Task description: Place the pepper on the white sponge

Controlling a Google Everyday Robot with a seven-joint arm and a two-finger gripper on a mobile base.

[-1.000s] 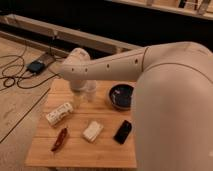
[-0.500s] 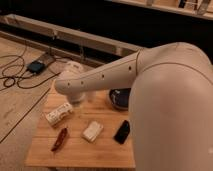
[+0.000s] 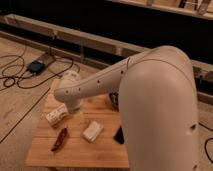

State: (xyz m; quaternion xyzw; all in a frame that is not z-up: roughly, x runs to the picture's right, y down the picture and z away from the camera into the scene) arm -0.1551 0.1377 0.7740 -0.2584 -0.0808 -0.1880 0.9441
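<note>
Reaching across the wooden table (image 3: 80, 156) from the right, my arm (image 3: 100, 84) ends over its back left part, just above the white bottle (image 3: 56, 114). My gripper is tucked out of sight behind that rounded end, its jaws spread wide. The pepper (image 3: 60, 139) lies flat near the table's front left, in front of the bottle and apart from the white sponge (image 3: 92, 131), which rests to its right, with the black phone (image 3: 119, 135) farther right.

Wooden table (image 3: 80, 156) bearing the white sponge (image 3: 92, 131). Left of the sponge, apart: pepper (image 3: 60, 139). Right: black phone (image 3: 119, 135). Behind-left: labelled bottle (image 3: 56, 114), with the gripper (image 3: 73, 104) just beyond it, jaws spread, empty.
</note>
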